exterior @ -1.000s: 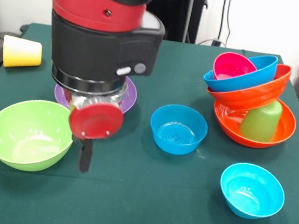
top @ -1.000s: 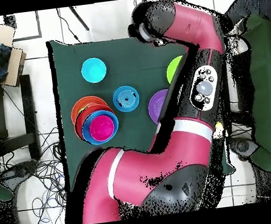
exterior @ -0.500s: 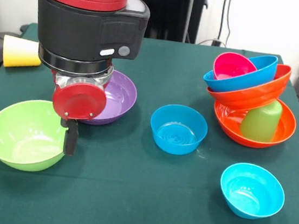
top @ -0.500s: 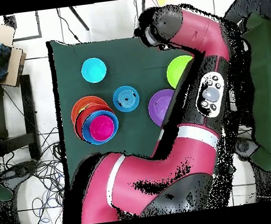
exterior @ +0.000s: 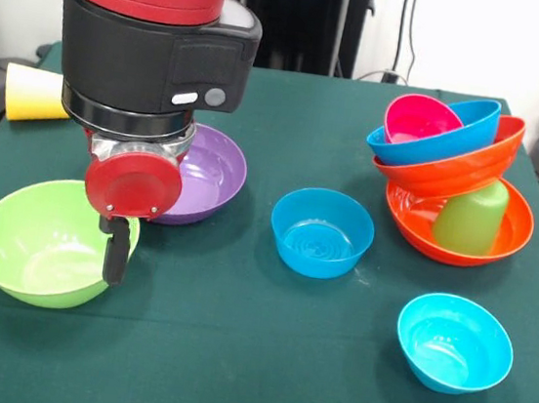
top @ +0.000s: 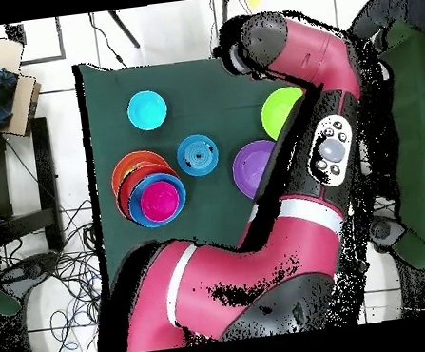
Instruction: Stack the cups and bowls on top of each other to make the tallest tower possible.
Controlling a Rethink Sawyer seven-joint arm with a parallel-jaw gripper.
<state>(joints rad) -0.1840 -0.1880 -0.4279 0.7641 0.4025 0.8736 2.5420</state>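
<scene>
Since a second ago my arm has swung leftward in the front view, uncovering the purple bowl (exterior: 209,173); its gripper (exterior: 117,250) now hangs at the lime green bowl (exterior: 43,241), one dark finger over that bowl's right rim. I cannot tell how wide the gripper stands, since the red disc hides the rest. At the table (exterior: 248,376)'s far left edge lies the yellow cup (exterior: 35,93), partly behind the arm. Mid-table sits a blue bowl (exterior: 321,231), and a cyan bowl (exterior: 454,342) sits toward the near right. By the right edge leans the tower (exterior: 455,175): orange bowl, upturned green cup, orange bowl, blue bowl, pink bowl. I count eight bowls, two cups
</scene>
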